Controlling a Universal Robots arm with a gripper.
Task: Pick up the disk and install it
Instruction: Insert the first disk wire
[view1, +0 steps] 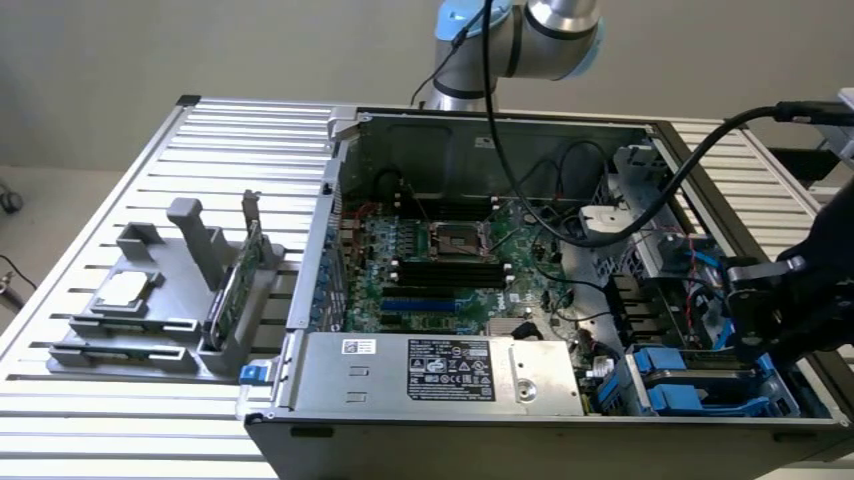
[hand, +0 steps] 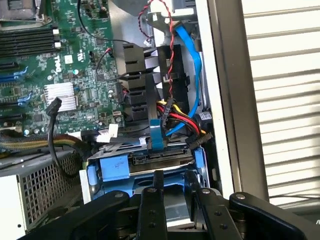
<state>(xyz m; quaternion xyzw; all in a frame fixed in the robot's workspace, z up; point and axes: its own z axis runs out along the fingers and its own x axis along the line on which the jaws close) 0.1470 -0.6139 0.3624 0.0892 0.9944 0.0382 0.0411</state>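
Note:
The disk (hand: 117, 167), silver-grey in a bright blue carrier, lies in the drive bay at the case's near corner on the exterior view's right, its connector edge facing the coloured cables. My gripper (hand: 175, 179) is right over its near end, and its two black fingers (hand: 159, 186) stand part open above the blue carrier and grey plate. In the exterior view the black gripper (view1: 758, 325) hangs just above the blue carriers (view1: 671, 368) in that bay.
An open computer case (view1: 334, 170) lies on a slatted metal table. The motherboard (view1: 441, 260), power supply (view1: 427, 370) and loose cables (hand: 172, 117) crowd around the bay. A grey stand (view1: 147, 300) at the exterior view's left holds a silver chip (view1: 123, 290) and a green card (view1: 234, 280).

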